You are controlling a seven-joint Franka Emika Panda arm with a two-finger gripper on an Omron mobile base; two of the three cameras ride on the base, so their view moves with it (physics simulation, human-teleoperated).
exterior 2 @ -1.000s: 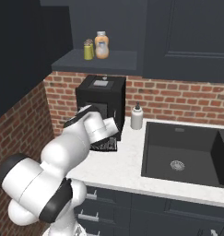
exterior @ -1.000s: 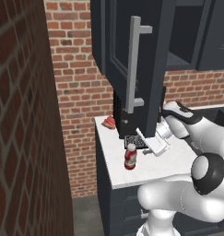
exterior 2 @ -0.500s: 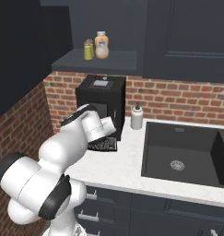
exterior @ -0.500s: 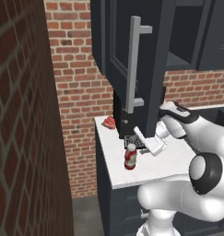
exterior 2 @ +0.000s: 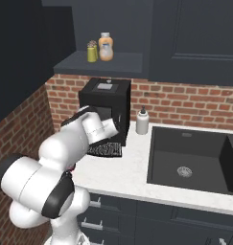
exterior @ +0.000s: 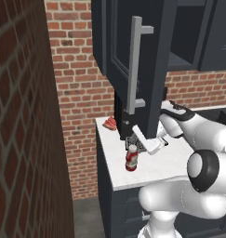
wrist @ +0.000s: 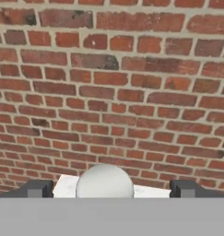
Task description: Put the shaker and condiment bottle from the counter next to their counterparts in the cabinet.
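The small red condiment bottle with a white cap (exterior: 131,158) stands upright on the white flat tabletop (exterior: 165,165), near its front left edge, free of the fingers. In the hand view the two dark fingers (wrist: 38,188) stand wide apart, released, with a pale rounded silvery top (wrist: 104,183) between them, before a red brick wall (wrist: 113,83). They do not touch it. On the shelf of the dark navy wall cabinet (exterior 2: 101,62) stand a small yellow-green shaker (exterior 2: 92,51) and an orange bottle (exterior 2: 106,46), side by side.
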